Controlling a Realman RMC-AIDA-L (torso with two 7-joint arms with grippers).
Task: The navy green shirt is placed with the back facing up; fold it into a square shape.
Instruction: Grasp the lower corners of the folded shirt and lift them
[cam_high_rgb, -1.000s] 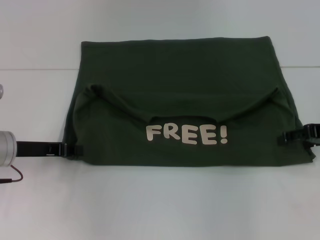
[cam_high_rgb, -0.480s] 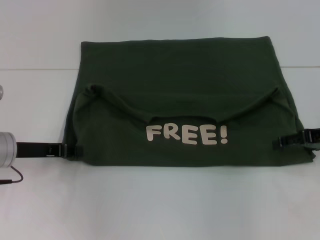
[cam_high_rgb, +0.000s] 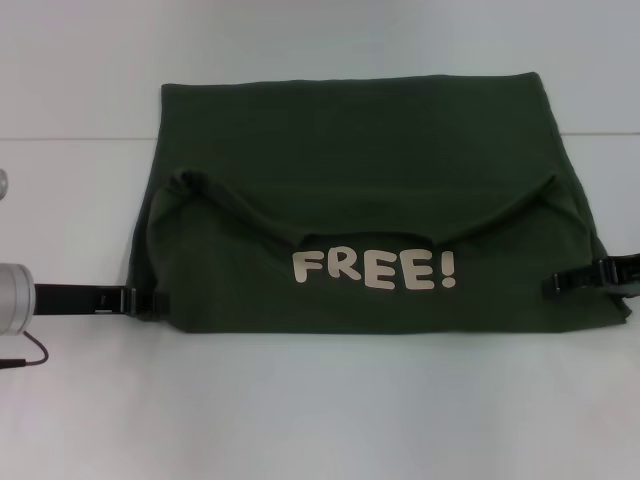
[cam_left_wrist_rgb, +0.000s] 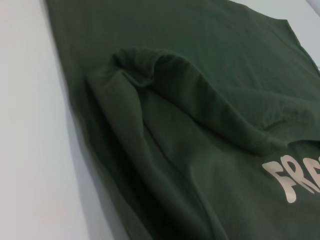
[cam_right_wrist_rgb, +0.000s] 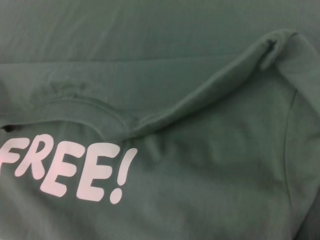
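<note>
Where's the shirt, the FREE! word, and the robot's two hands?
navy green shirt (cam_high_rgb: 350, 130), head view, plain far part.
FREE! lettering (cam_high_rgb: 373, 269), head view, middle letters.
left hand (cam_high_rgb: 145, 299), head view, tips.
right hand (cam_high_rgb: 562, 283), head view, tips.

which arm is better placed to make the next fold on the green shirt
Neither clearly: the left pincer and right pincer sit at opposite side edges of the shirt, near its front fold. Probably both together.

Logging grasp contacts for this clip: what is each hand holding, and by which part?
Both hands sit at the navy green shirt: left hand at its left side edge, right hand at its right side edge, beside the lettering. Whether the left actually pinches cloth cannot be told; the right holds nothing.
</note>
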